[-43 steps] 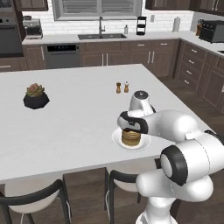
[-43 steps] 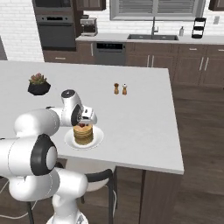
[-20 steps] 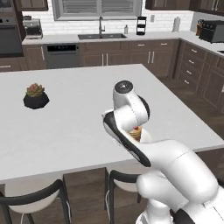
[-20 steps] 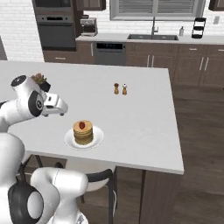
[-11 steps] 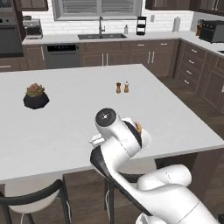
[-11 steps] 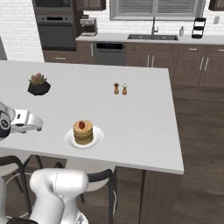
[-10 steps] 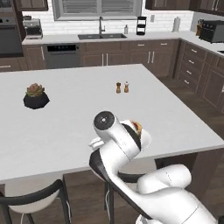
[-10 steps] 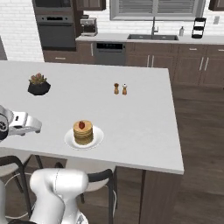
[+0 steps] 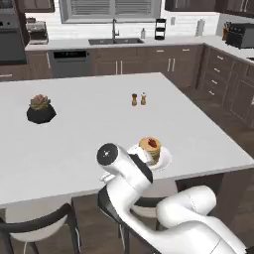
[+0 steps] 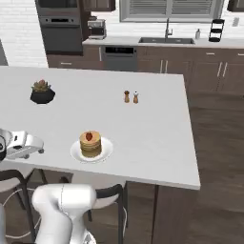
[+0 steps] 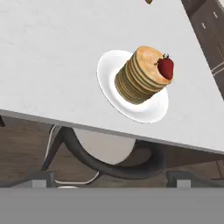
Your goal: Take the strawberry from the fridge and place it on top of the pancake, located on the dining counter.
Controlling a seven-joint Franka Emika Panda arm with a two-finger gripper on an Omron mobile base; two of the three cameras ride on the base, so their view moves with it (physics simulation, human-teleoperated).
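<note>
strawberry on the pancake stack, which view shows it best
The hand view: the small dark-red strawberry is large and sharp there, sitting at the edge of the golden-brown pancake stack. In the right base view it is a small red spot on top; in the left base view a dark smudge.

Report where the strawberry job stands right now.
Done: the strawberry sits on top of the pancake, which is on its white plate on the dining counter. In hand: nothing; the gripper hangs off the counter's near left edge, fingers apart and empty. Left: nothing of the placing that these views show.
</note>
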